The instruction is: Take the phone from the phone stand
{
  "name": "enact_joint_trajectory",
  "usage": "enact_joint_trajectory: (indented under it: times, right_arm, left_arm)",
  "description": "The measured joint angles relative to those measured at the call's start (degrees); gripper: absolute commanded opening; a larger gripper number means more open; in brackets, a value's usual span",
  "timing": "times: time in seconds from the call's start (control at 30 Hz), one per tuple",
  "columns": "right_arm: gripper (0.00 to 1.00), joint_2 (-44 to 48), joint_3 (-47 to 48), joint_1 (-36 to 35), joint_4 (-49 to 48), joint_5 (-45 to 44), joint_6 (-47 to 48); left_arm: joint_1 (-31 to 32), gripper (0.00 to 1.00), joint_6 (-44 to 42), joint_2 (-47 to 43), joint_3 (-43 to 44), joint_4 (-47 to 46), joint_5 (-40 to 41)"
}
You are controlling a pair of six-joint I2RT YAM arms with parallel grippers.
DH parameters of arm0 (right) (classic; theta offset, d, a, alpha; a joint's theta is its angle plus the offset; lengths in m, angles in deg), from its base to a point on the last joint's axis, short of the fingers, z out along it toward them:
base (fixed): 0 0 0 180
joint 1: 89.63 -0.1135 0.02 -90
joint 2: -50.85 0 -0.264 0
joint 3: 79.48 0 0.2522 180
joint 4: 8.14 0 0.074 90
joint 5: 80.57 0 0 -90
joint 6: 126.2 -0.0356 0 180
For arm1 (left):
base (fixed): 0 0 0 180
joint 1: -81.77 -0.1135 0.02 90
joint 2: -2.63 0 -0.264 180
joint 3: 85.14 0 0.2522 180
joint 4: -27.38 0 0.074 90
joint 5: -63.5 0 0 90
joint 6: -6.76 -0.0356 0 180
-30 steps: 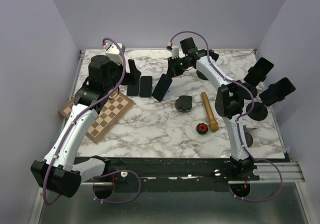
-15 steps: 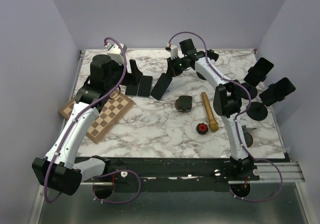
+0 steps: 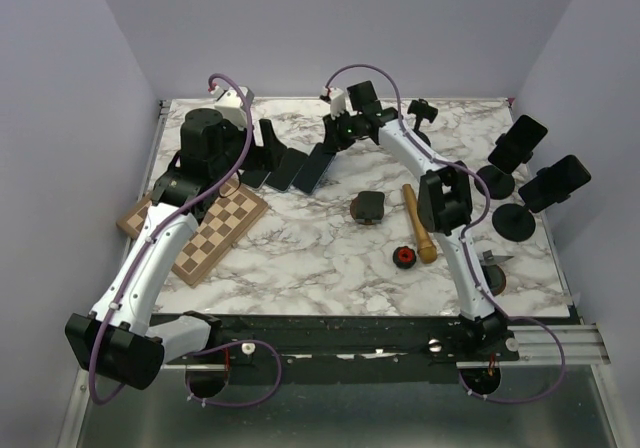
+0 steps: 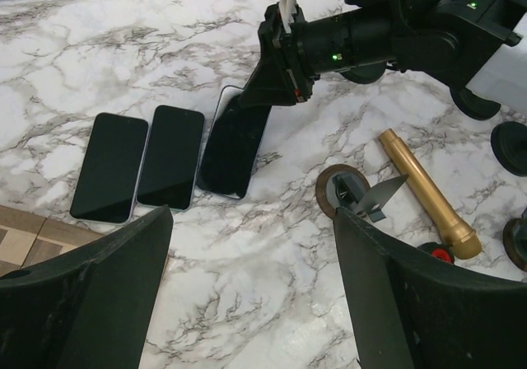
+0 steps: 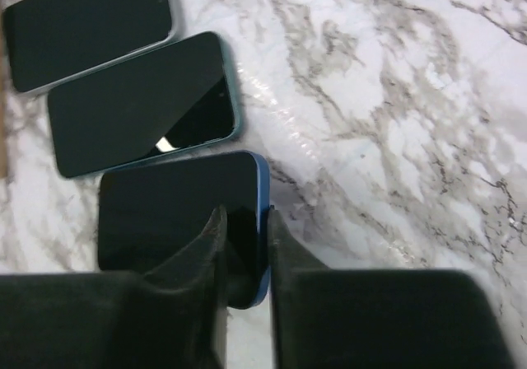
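Note:
My right gripper [image 3: 330, 148] is letting go of the far end of a blue-edged phone [image 5: 177, 208], with one finger on each face. The phone [image 4: 235, 148] is tilted, its near end low by the table, beside two dark phones [image 4: 109, 167] [image 4: 170, 169] lying flat. Two more phones sit on stands at the right edge [image 3: 517, 143] [image 3: 557, 182]. My left gripper [image 4: 251, 295] is open and empty, hovering above the marble just in front of the row of phones; it also shows in the top view [image 3: 268, 153].
A chessboard [image 3: 205, 230] lies at the left. A dark round base with a metal clip [image 4: 350, 194], a wooden pestle [image 3: 419, 223] and a small red and black piece [image 3: 404, 258] lie mid-table. An empty black stand [image 3: 423, 111] is at the back.
My right gripper has carried the blue-edged phone left and down, close beside the two flat phones. My left arm has barely moved.

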Motion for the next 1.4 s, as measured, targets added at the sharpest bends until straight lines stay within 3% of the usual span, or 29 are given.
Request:
enact_joint_trajectory:
  times: [0.17, 0.27, 0.53, 0.83, 0.93, 1.17, 1.4]
  right_arm:
    - [0.73, -4.0, 1.7, -0.5, -0.7, -8.9, 3.5]
    - [0.82, -5.3, 2.3, -0.7, -1.6, -11.7, 3.0]
    - [0.84, -1.9, -0.6, -1.0, 0.8, -21.8, -9.6]
    - [0.85, 19.6, -19.4, -1.0, 0.9, -23.5, -28.8]
    - [0.86, 26.9, -23.8, -1.0, 0.4, -27.8, -30.7]
    - [1.00, 44.1, -37.9, 0.3, -2.1, -41.2, -33.1]
    - [1.00, 58.1, -49.5, 10.8, -4.2, -48.5, -36.0]
  left_arm:
    - [0.0, 0.87, 0.1, 0.4, 0.0, 0.0, -0.6]
    - [0.0, 0.87, 0.2, 0.8, 0.0, 0.0, -0.9]
    - [0.0, 0.87, 0.7, 0.9, 0.0, 0.0, -1.7]
    - [0.0, 0.87, 1.4, 0.9, 0.0, -0.1, -2.5]
    - [0.0, 0.87, 1.4, 0.5, 0.0, -0.1, -2.7]
    - [0.0, 0.87, 1.8, -1.4, 0.0, -0.3, -4.0]
    - [0.0, 0.87, 2.6, -2.3, 0.0, -0.7, -5.3]
